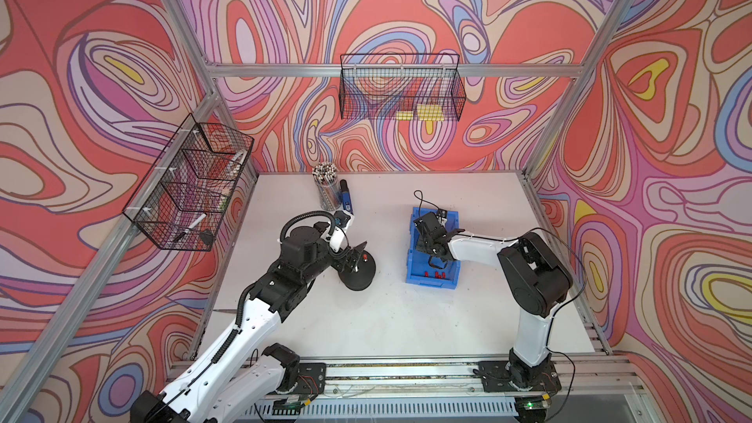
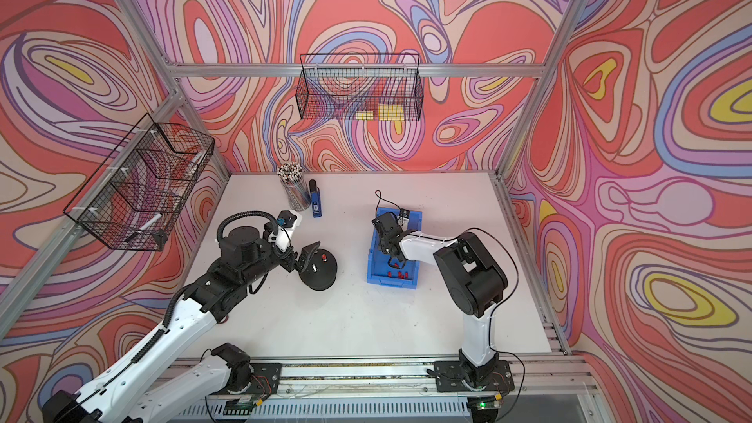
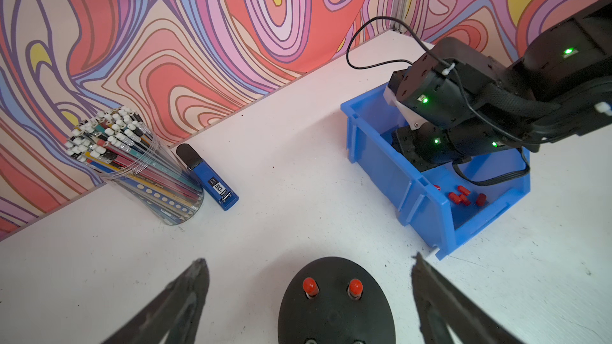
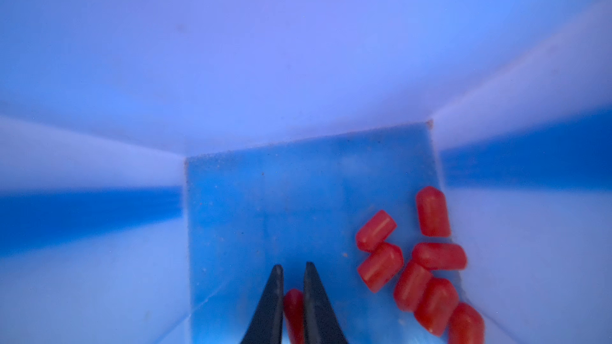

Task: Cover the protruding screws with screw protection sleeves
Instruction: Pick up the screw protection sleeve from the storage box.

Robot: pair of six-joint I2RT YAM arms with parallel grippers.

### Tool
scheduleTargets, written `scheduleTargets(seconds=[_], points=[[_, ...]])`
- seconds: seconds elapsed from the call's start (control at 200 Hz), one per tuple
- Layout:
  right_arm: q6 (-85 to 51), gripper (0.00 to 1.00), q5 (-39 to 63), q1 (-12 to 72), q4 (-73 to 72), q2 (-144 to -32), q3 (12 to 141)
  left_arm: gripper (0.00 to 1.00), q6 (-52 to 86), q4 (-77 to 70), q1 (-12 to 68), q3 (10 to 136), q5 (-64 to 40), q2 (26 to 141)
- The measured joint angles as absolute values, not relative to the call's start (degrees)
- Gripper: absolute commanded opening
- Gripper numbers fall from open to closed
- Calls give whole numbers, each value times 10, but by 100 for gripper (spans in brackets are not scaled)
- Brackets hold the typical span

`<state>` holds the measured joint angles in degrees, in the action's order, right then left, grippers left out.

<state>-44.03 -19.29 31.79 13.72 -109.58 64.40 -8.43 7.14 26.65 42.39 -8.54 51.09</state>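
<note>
Left fingers [image 3: 185, 296]: spread wide, holding nothing, one on each side of the dome base; only their tips show in the left wrist view.
Dome base [image 3: 334, 316]: black and round, on the table [image 3: 298, 193] left of the blue bin; the frame edge cuts off its near part.
Protruding screws [image 2: 314, 268]: upright on the base; one bare silvery stud is plain in a top view, and two wear red caps [image 3: 310, 286].
Blue bin [image 3: 381, 160]: the right arm hides much of the inside.
Screw protection sleeves [image 4: 430, 211]: small bright red cylinders with rounded ends, heaped on the bin floor.
Right fingers [image 4: 276, 302]: close together, pinching one red sleeve [image 4: 293, 309], its lower end cut off.
</note>
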Motion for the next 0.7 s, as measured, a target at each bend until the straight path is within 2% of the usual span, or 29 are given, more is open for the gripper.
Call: scheduleTargets(seconds=[0.205, 0.436, 0.701], points=[[-440, 4, -192, 318, 137, -1096, 644, 95, -84, 71, 267, 424, -85, 511], [-433, 0, -188, 318, 137, -1086, 642, 95, -84, 71, 267, 424, -85, 511], [-413, 0, -151, 318, 118, -970, 597, 93, -66, 86, 267, 459, -88, 526]])
